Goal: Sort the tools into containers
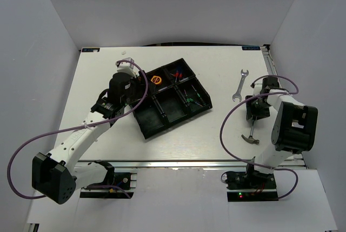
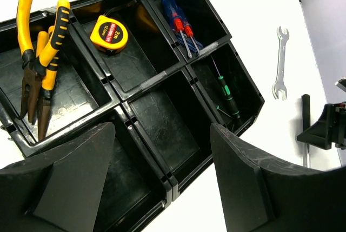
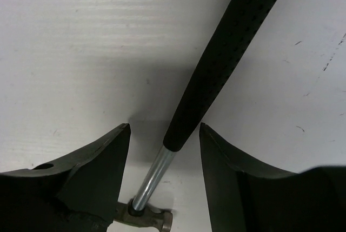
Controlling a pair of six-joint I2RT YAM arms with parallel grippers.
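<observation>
The black tray lies at the table's middle. In the left wrist view its compartments hold two yellow-handled pliers, the tape measure, red-blue screwdrivers and a green-black tool. My left gripper is open and empty above the tray's far-left part. The silver wrench lies on the table to the right. The hammer lies near my right arm. My right gripper is open, low over the table, its fingers on either side of the hammer's black handle without touching it. The hammer head is at the view's bottom.
The tray's two near compartments hold nothing that I can see. The table's right edge runs close behind the right arm. White walls enclose the table on three sides.
</observation>
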